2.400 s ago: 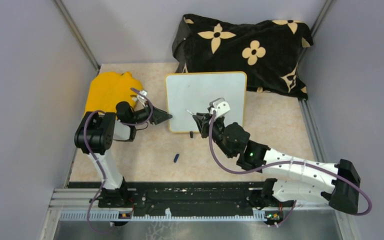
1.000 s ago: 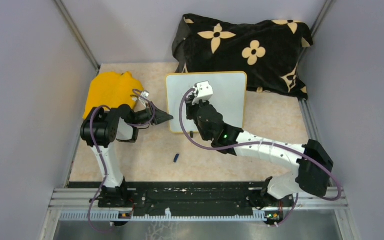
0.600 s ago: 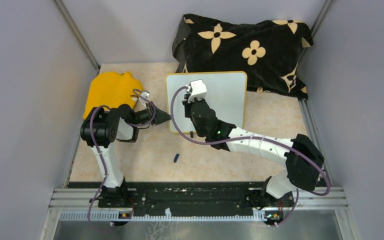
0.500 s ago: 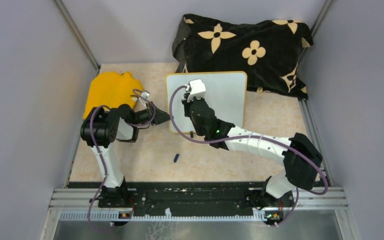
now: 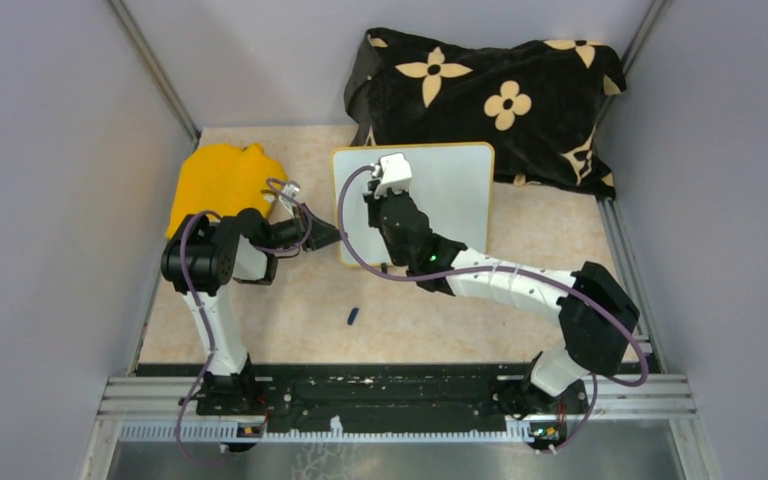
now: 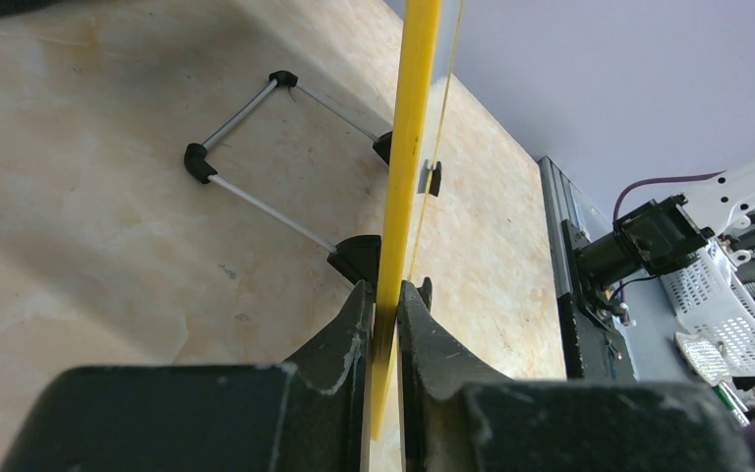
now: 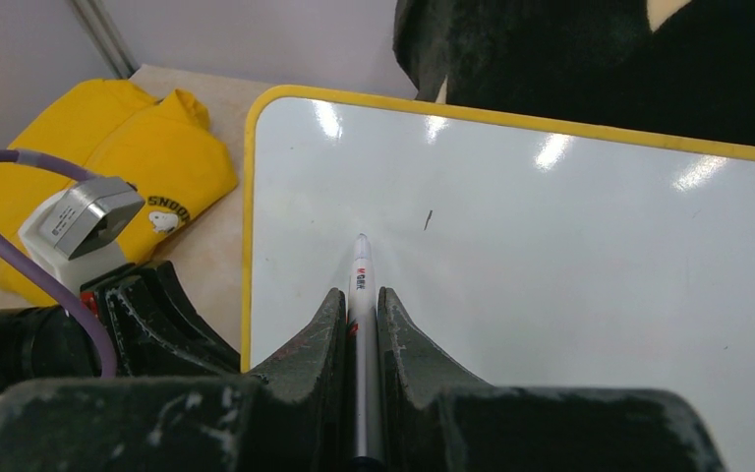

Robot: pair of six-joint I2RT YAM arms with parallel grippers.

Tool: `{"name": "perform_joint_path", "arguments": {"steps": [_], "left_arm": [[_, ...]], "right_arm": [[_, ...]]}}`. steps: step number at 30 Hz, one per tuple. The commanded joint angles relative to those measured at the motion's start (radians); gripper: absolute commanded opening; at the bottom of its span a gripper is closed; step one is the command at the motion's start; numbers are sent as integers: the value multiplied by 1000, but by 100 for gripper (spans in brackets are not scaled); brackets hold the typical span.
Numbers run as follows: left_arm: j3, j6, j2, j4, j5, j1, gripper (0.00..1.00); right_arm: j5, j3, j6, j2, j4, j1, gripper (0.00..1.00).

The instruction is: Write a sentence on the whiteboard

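Observation:
The whiteboard (image 5: 455, 195), white with a yellow rim, stands upright in the middle of the table. My left gripper (image 5: 327, 236) is shut on its left rim; in the left wrist view the yellow edge (image 6: 408, 147) runs between the closed fingers (image 6: 349, 324). My right gripper (image 5: 370, 200) hovers before the board's upper left part, shut on a white marker (image 7: 361, 280) whose tip points at the white surface (image 7: 570, 256). The sentence is out of view: the surface shows only one short dark stroke (image 7: 428, 219).
A yellow garment (image 5: 218, 180) lies left of the board, close behind my left arm. A black flowered cloth (image 5: 490, 95) is bunched at the back. A small blue cap (image 5: 353, 316) lies near the front. Thin wire legs (image 6: 246, 192) reach out along the table behind the board.
My right arm carried the marker from the board's lower middle up to its upper left. My left gripper's fingers closed onto the board's left rim.

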Motion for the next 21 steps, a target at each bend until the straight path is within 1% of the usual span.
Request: {"name": "perform_joint_path", "arguments": {"steps": [1,9,21], "left_arm": [[11,11,15,1,-2,-2,10],[11,7,13,5,-4,1,8],[12,7,12,5,-5,3,5]], "right_arm": [[-13,67,-4,13,55,-19,0],[-20,69,8,24,71,-29,0],[-39,78,51,40,48,-59,0]]}}
